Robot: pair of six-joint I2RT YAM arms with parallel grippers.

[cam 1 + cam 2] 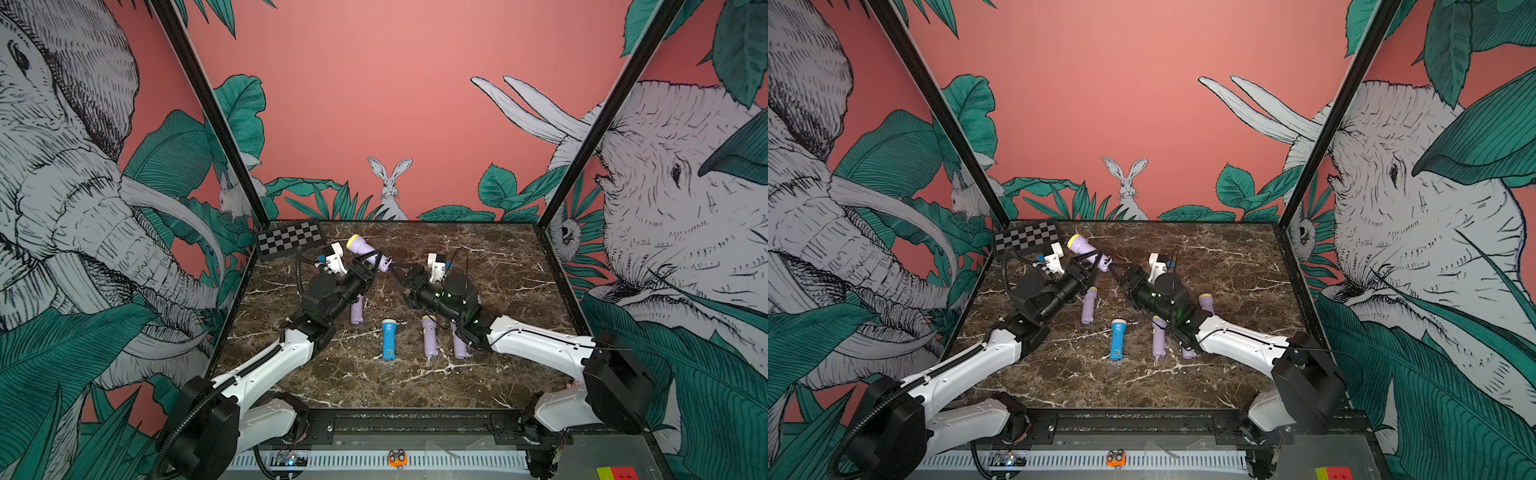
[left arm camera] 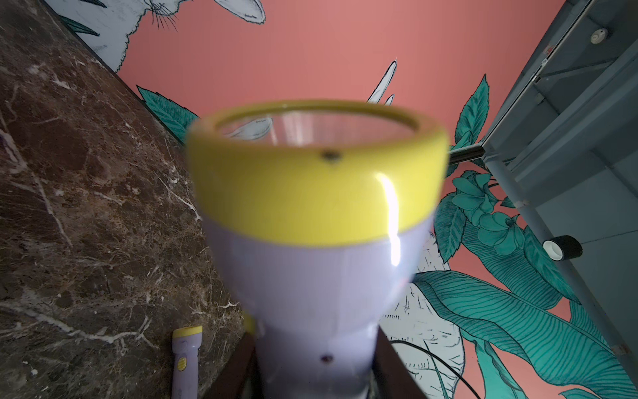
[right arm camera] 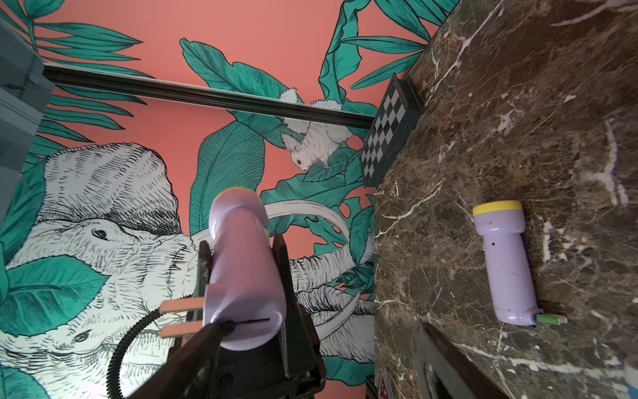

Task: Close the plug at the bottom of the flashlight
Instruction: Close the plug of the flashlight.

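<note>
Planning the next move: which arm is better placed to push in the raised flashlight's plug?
Right. The left tool is shut on the flashlight, holding it up; the open right tool sits at its bottom end, beside the protruding plug.

The flashlight (image 1: 365,249), a lilac body with a yellow rim around a clear lens, is up in the air just beside the checkerboard (image 1: 289,239). It is tilted, head raised toward the checkerboard and base pointing away from it. At the base the plug (image 3: 177,319) stands folded out, its two copper-coloured prongs sticking sideways from the body.
</note>
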